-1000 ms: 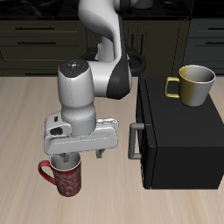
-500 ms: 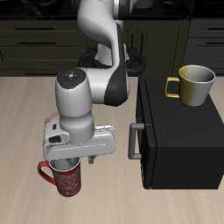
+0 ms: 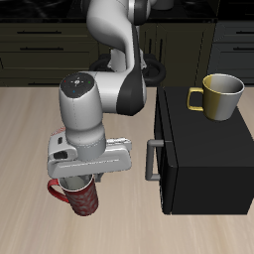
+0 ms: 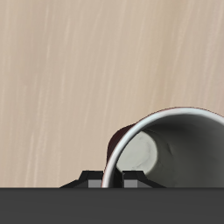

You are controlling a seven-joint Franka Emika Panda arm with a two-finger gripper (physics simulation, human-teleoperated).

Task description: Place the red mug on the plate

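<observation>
The red mug is dark red and speckled, with its loop handle pointing away from the black cabinet. It is near the table's front edge, slightly tilted. My gripper is directly on top of it, its fingers straddling the mug's rim. In the wrist view the pale grey inside of the mug fills only the lower right of the frame, and the two fingertips sit close together on either side of the rim. The gripper appears shut on the rim. Only a sliver of the plate's rim is in view, behind the gripper.
A black cabinet with a grey handle stands beside the gripper. A yellow mug sits on top of it. Dark kitchen cabinets line the back.
The gripper came down onto the red mug and its fingers closed on the rim. The mug has since risen a little and tilted.
</observation>
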